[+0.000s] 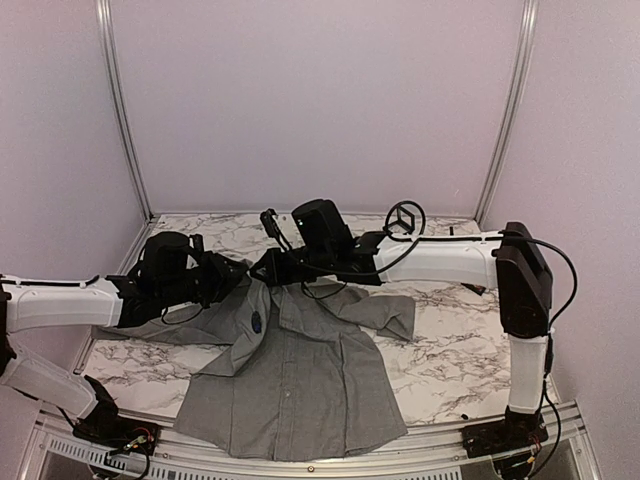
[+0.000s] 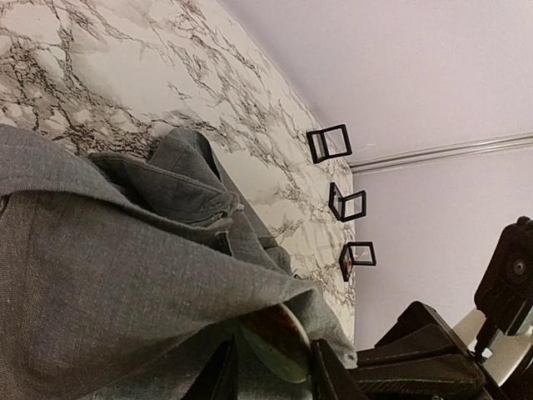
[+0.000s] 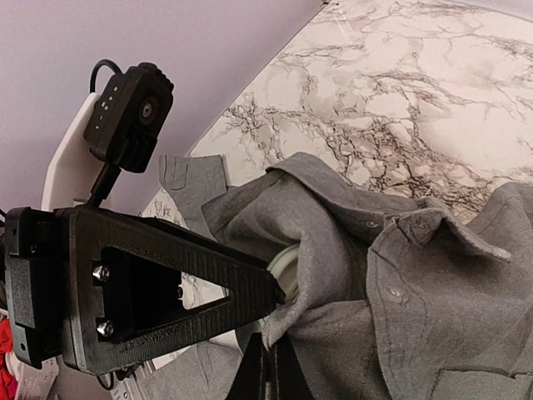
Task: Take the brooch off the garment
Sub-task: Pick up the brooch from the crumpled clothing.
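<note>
The left arm (image 1: pixel 70 300) reaches in from the left side of the desk (image 1: pixel 450 350) and ends at the raised collar end of the shirt (image 1: pixel 300 380). In the left wrist view the left fingers (image 2: pixel 326 377) stand partly apart with the brooch (image 2: pixel 279 337) between them. It is a round disc with a pale rim and a dark reddish face. The fingers are not yet closed on it. A grey fold of the shirt drapes over the top of the brooch and covers part of its face.

Just to the right, the right fingers (image 3: pixel 250 383) are pressed together, and a hanging point of shirt cloth runs down into their tips. In the right wrist view the brooch's pale rim (image 3: pixel 287 265) shows at the tip of the left fingers, just above the right fingers and half wrapped in cloth. From above, the two sets of fingers meet tip to tip over the collar. The cloth is drawn up into a peak there, and the brooch itself is hidden.

The rest of the shirt lies spread on the desk toward the near edge, buttoned front up. Three small black frames (image 2: pixel 347 202) stand in a row at the far edge of the desk, well apart from the shirt.
</note>
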Robot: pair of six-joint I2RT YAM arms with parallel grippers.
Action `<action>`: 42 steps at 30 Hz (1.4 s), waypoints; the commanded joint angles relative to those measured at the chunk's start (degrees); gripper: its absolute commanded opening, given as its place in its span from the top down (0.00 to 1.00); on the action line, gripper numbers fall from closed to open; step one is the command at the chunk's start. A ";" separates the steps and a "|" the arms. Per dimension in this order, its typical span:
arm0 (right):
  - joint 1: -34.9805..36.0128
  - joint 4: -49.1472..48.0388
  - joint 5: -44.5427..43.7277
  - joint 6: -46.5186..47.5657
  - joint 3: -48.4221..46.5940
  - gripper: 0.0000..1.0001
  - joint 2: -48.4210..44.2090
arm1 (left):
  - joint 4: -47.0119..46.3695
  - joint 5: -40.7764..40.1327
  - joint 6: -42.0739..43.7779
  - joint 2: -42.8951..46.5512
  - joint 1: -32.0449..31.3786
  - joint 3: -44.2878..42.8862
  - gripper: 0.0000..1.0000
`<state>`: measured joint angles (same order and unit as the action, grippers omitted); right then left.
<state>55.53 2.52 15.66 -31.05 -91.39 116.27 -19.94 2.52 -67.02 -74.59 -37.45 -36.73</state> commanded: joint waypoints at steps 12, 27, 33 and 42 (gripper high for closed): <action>1.17 2.04 -1.73 2.51 -4.50 1.00 1.10 | -1.28 0.84 0.20 -1.76 1.06 -0.45 0.71; 1.25 3.48 -3.21 4.22 -4.80 1.00 0.98 | -0.99 1.84 2.27 -3.27 1.15 -0.83 1.00; 1.15 6.27 -6.86 5.09 -5.55 1.00 1.30 | -1.15 1.22 5.71 -1.89 1.15 -0.93 1.00; -1.15 7.05 -8.40 4.97 -4.41 1.00 1.06 | -5.99 1.83 11.89 2.48 1.15 2.30 1.00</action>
<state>55.51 9.06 8.93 -26.70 -94.04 117.16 -22.37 4.47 -59.22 -74.89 -36.69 -36.60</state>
